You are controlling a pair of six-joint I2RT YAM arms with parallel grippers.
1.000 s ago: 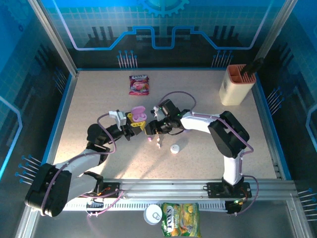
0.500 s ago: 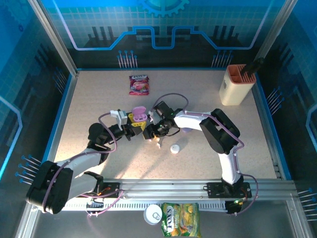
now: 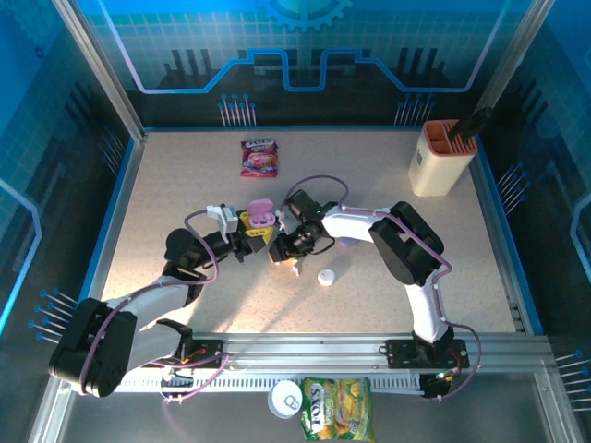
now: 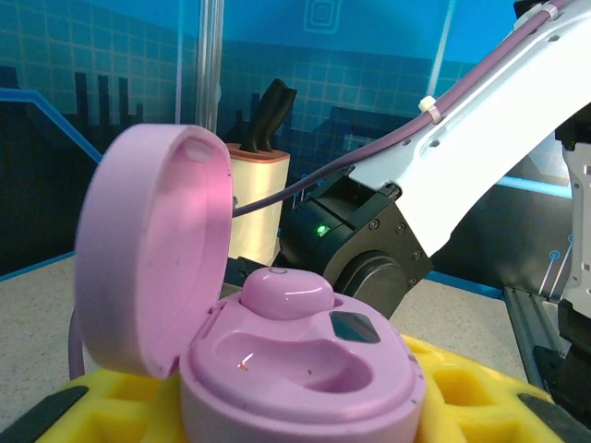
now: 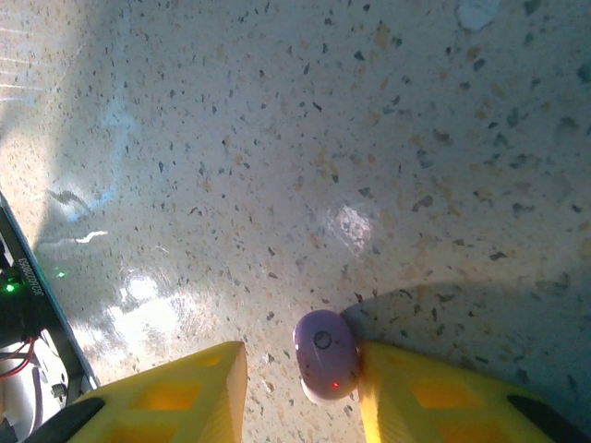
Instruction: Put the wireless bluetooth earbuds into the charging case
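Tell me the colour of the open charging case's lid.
Plain pale pink lid on the charging case, clearest in the left wrist view.

This is a robot test room, like a lab booth. The walls are blue with drawn lines, little squares and a gear picture, not like walls at home. Shiny metal posts hold the booth up. Two robot arms, the left arm and the right arm, are fixed to a metal rail at the near edge of a speckled table and trail purple wires. Odd things lie about: a knife holder, a candy packet, a chips bag and a can.
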